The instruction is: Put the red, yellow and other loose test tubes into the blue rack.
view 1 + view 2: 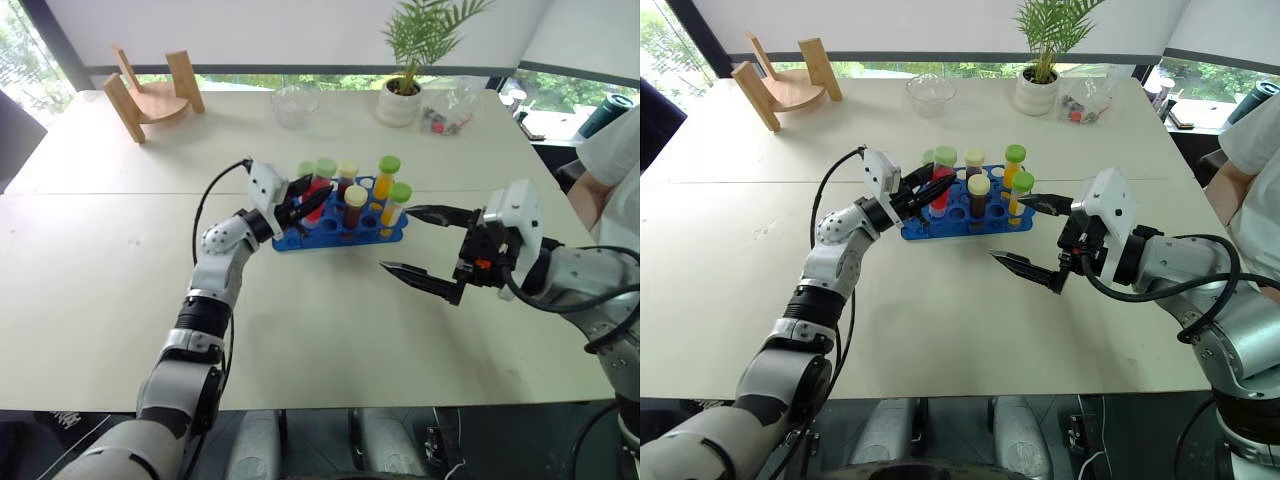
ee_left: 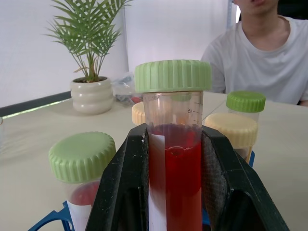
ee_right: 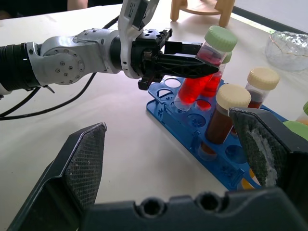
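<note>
My left gripper [image 1: 318, 195] is shut on a test tube [image 2: 174, 183] of bright red liquid with a green cap [image 3: 220, 37]. The tube is tilted, its lower end at the holes on the left end of the blue rack [image 1: 345, 236]. In the rack stand a second red tube [image 2: 82, 192], two yellow tubes with green caps [image 1: 386, 177] and two dark red tubes with cream caps [image 1: 354, 207]. My right gripper [image 1: 397, 238] hangs open just right of the rack with nothing between its fingers [image 3: 84, 159].
A wooden stand [image 1: 150, 95] sits at the back left. A glass bowl [image 1: 294, 105], a potted plant [image 1: 400, 95] and a clear bag of small items [image 1: 445, 115] are along the back. A person in a white shirt [image 1: 610, 170] sits at the right edge.
</note>
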